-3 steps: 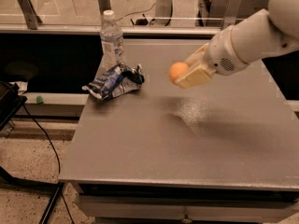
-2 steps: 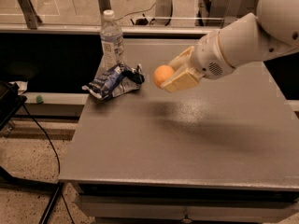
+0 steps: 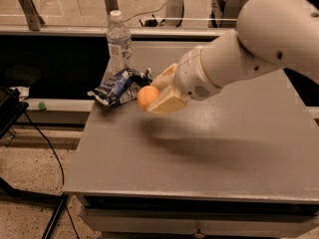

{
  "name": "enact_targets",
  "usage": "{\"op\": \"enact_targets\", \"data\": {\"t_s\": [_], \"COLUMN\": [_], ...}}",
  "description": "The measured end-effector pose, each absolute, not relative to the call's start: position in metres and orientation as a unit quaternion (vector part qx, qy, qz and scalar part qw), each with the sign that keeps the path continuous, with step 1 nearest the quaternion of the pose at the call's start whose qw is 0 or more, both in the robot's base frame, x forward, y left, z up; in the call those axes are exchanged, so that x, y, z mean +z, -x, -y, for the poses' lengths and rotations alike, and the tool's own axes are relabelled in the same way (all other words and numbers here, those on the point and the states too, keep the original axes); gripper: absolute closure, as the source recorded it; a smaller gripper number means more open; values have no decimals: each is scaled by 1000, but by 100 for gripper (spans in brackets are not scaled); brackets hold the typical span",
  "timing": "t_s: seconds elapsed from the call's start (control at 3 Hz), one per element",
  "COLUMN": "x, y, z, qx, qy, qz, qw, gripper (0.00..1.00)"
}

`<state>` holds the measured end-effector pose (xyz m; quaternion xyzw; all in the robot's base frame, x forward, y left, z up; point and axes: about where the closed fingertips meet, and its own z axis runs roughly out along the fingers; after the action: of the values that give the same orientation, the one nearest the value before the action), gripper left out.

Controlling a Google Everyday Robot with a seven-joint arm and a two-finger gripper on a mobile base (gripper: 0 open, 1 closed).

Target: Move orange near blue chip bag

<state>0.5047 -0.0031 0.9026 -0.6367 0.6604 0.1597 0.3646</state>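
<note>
Just left of the gripper claw (image 3: 154, 94) lies the blue chip bag (image 3: 115, 87), with the water bottle (image 3: 119, 41) standing behind it. The orange (image 3: 147, 97) sits clamped between the claw's closed fingers, held above the table (image 3: 199, 148). Over the last second the claw has carried it leftward from mid-table, so I judge that only lowering and releasing remain.

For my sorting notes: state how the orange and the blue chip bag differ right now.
The orange is round, smooth and one colour; the blue chip bag is crumpled, dark blue and white. The orange is smaller than the blue chip bag. The orange is held off the table in the gripper, close beside the bag; the blue chip bag lies flat on the table. Both are at the table's left side.
</note>
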Motion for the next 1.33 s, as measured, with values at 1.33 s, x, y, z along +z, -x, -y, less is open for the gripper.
{"op": "enact_targets", "data": {"t_s": [1.33], "x": [863], "y": [-520], "z": [-42], "qx": [137], "qy": [626], "qz": [-703], "qw": [309], "gripper": [100]}}
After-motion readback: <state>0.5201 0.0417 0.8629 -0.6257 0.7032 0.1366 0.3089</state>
